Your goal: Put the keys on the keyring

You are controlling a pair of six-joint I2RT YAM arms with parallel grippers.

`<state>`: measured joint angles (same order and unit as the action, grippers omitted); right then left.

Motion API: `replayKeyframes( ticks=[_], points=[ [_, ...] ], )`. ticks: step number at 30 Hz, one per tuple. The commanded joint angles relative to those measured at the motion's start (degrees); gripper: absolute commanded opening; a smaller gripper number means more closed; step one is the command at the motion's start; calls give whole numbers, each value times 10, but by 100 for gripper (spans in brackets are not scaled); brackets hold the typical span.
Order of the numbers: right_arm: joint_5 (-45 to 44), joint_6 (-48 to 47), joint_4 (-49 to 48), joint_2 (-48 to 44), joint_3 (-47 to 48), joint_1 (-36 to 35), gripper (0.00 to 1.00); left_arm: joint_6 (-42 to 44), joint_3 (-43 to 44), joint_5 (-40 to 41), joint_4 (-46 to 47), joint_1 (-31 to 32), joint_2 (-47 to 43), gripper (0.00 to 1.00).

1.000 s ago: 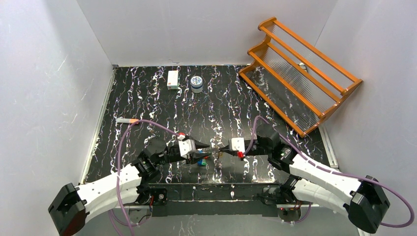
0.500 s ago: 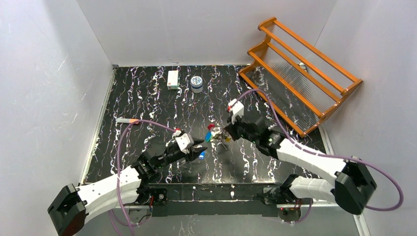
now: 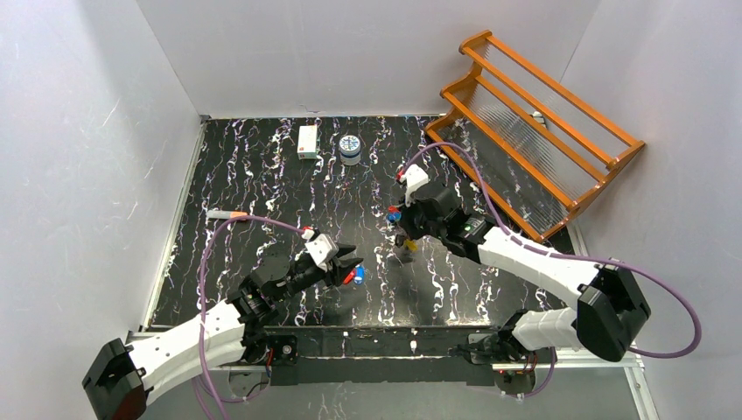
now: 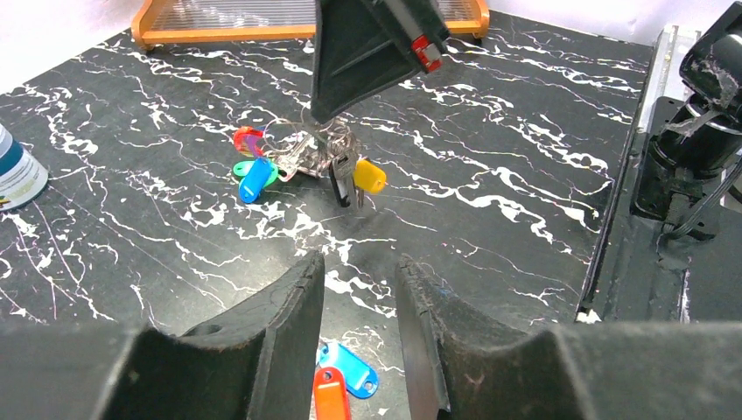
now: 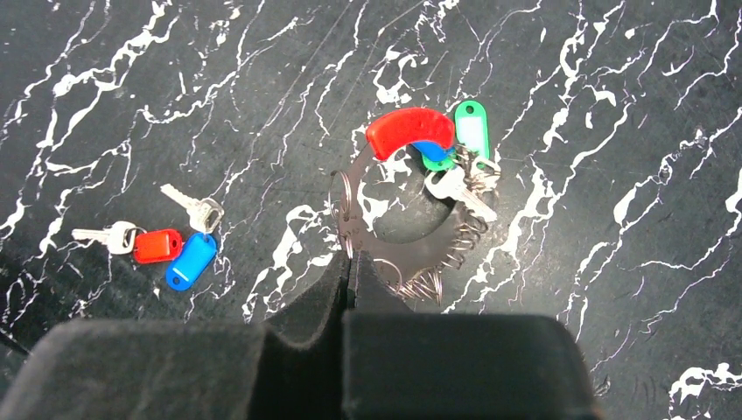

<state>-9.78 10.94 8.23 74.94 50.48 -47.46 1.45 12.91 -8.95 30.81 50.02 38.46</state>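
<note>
Top external shows the black, white-veined worktop (image 3: 262, 184) spread under both my arms. The orange rack (image 3: 535, 122) leans at the far right corner, beyond and to the right of my right jaws. My right arm (image 3: 534, 262) reaches out to the middle of the worktop. My left arm (image 3: 197, 332) stops shorter, so my left jaws sit nearer my bases, to the left of my right jaws and apart from them. Far beyond my left jaws, by the back wall, stands a round tin (image 3: 351, 149), with a small white box (image 3: 307, 141) just left of it.

My right jaws are pressed fully together on the keyring (image 5: 343, 199), pinching its thin silver loop at the near side. Its bunch fans out ahead of these jaws: a red cap (image 5: 409, 131), a green tag (image 5: 471, 131) beside it, and a bare silver key (image 5: 459, 194) just below them. In the left wrist view a yellow cap (image 4: 371, 175) also hangs from the bunch. I cannot tell whether the lowest keys touch the worktop.

My left jaws stand at a narrow gap with nothing between them. Under them on the worktop lie the loose keys (image 5: 197, 210), off the ring and well to the left of my right jaws. A red tag (image 5: 157, 246) and a blue tag (image 5: 190, 261) lie side by side among them.
</note>
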Motion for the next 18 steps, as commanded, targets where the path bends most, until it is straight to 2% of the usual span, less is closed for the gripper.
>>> replayKeyframes(
  ticks=[1, 8, 14, 18],
  points=[
    [20, -11, -30, -37, -8, 3, 1, -1, 15, 17, -14, 2, -8, 34],
    [70, -19, -21, -39, -1, 3, 1, -1, 19, 6, -16, 2, -2, 34],
    [202, -40, -62, -72, -13, 3, 1, 1, 20, -8, -16, 2, -7, 35],
    [253, -33, -77, -86, -22, 8, 1, 3, 19, -8, -16, 2, -10, 34]
  ],
)
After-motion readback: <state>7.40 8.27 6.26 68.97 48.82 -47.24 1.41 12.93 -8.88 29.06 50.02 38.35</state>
